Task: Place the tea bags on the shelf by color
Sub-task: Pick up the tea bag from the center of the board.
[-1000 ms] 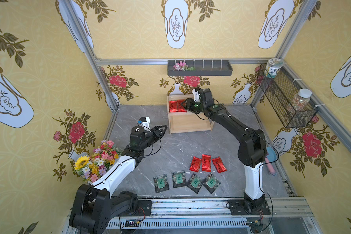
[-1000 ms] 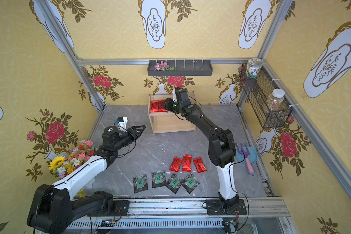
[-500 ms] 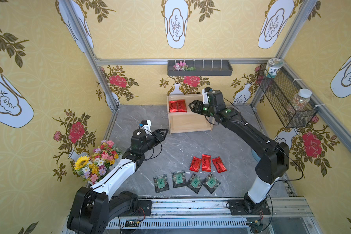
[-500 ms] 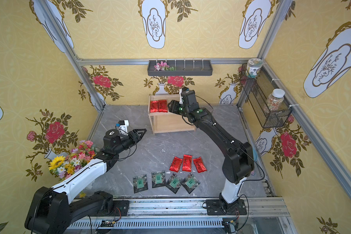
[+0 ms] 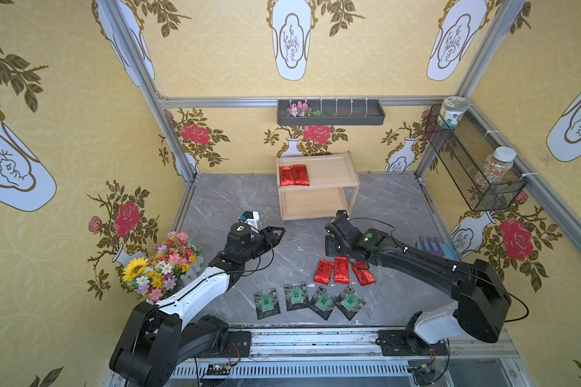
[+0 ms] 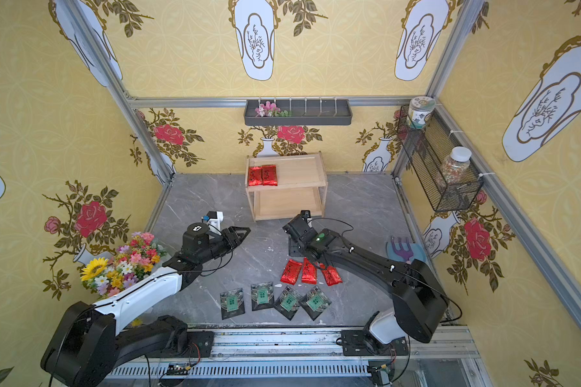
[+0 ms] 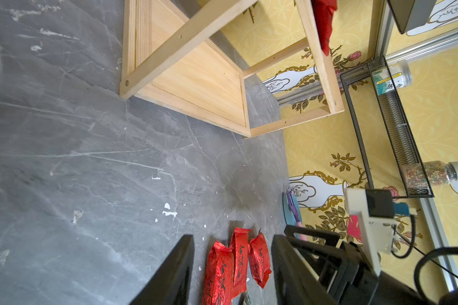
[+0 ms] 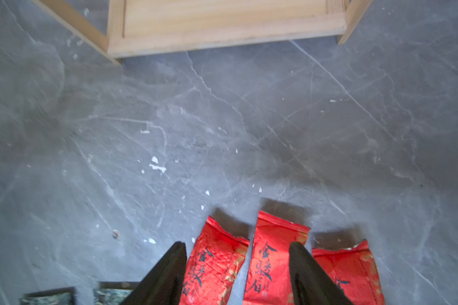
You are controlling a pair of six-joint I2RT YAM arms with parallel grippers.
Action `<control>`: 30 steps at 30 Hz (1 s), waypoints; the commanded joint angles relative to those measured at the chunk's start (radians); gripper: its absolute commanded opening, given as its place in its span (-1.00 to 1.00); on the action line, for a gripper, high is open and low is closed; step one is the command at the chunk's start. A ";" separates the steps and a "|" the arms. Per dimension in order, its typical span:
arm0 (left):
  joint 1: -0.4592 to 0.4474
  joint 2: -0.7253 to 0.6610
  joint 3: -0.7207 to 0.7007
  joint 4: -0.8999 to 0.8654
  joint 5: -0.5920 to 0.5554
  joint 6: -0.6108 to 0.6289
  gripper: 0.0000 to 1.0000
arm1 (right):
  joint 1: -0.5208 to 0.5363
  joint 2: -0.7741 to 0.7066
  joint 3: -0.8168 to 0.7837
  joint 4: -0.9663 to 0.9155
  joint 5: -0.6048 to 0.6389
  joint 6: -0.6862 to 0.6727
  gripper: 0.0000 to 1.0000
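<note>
- Shelf point(image 5: 332, 169) stands at the far centre of the grey table point(image 5: 222, 201), close to the back wall; you see both tiers in both top views.
- You have two red sachets point(image 5: 294, 175) lying flat and side by side on the left end of the top tier, edges touching.
- Your three red sachets point(image 5: 341, 270) lie on the table right of centre, well apart from the shelf. The left and middle ones touch, and the right one is angled away.
- Four green-label packets point(image 5: 307, 300) sit in a loose row just nearer than the red ones, by the near edge. The two on the right are turned cornerwise.
- Your right gripper point(image 8: 237, 245) hangs over the far ends of the three red sachets, jaws spread wide and nothing in them. In the wrist view the left and middle sachets show between the fingers. The tips do not touch the table.
- Your left gripper point(image 5: 279, 236) hovers over bare table left of centre, pointing right, jaws partly apart and gripping nothing.
- Bouquet point(image 5: 161, 264) stands at the left edge beside the left arm.
</note>
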 commanded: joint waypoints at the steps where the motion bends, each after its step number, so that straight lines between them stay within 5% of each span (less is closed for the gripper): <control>1: -0.001 0.000 -0.005 0.004 -0.010 0.006 0.07 | 0.010 -0.002 -0.041 -0.034 0.055 0.055 0.34; 30: -0.001 0.032 0.009 -0.028 0.005 0.015 0.10 | 0.007 0.081 -0.215 0.104 -0.044 0.129 0.42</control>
